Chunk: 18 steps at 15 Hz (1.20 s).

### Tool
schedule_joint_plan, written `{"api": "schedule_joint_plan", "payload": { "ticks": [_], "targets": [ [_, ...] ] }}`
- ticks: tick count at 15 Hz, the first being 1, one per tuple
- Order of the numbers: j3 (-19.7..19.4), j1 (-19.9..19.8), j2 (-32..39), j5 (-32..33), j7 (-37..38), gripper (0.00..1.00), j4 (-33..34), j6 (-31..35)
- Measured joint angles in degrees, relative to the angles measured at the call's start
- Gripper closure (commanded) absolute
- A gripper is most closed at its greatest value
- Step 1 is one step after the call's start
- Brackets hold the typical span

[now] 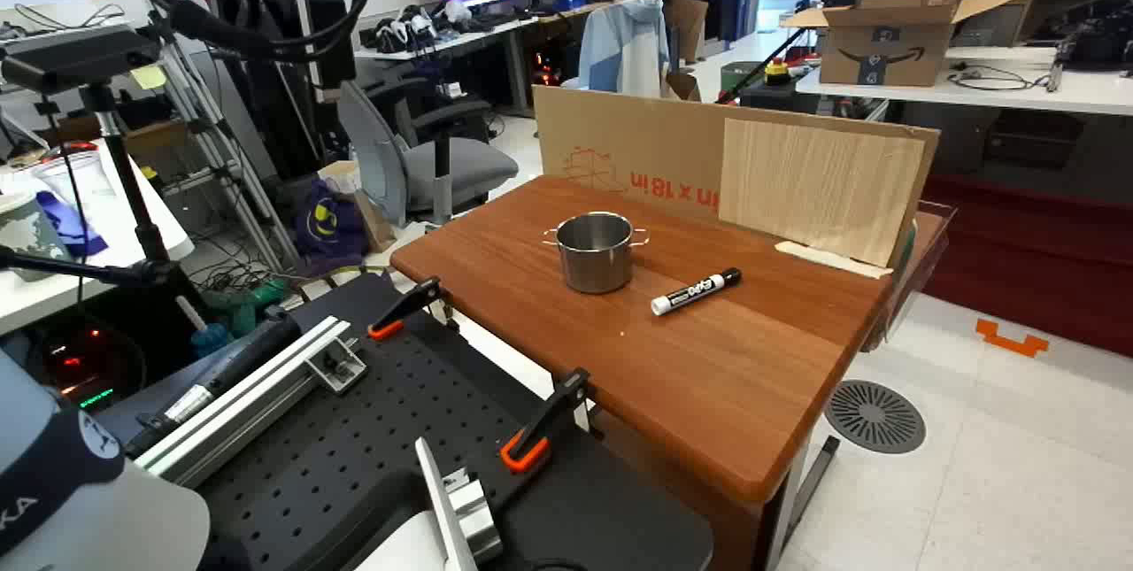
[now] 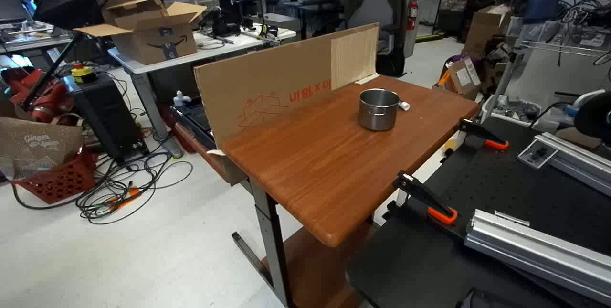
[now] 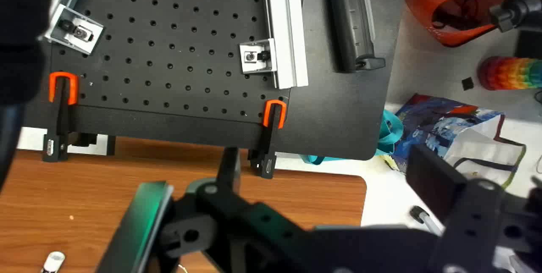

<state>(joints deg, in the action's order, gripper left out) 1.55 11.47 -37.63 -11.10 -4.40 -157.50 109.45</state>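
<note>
End effector (image 3: 330,171) hangs spread, apparently well apart from the pot (image 1: 597,268).

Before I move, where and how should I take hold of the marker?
I'd take the marker mid-barrel from straight above, fingers closing across its length. It's slim and lies on its side on the table, and the pot stands apart from it, so an overhead approach should likely stay clear.

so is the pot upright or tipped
Upright: in both exterior views the pot stands on the table, its open top facing up.
</note>
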Motion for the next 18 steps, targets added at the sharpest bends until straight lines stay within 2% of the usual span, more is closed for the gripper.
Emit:
{"api": "schedule_joint_plan", "payload": {
  "ticks": [7, 12, 18],
  "targets": [
    [0.1, -1.0, 0.0, 0.6, 0.6, 0.00, 0.0, 1.0],
    [-1.1, -8.8, 2.2, 4.3, 0.9, 0.00, -2.1, 10.1],
    [-4.9, -18.5, 11.1, 10.1, 1.3, 0.00, -1.9, 25.2]
  ]
}}
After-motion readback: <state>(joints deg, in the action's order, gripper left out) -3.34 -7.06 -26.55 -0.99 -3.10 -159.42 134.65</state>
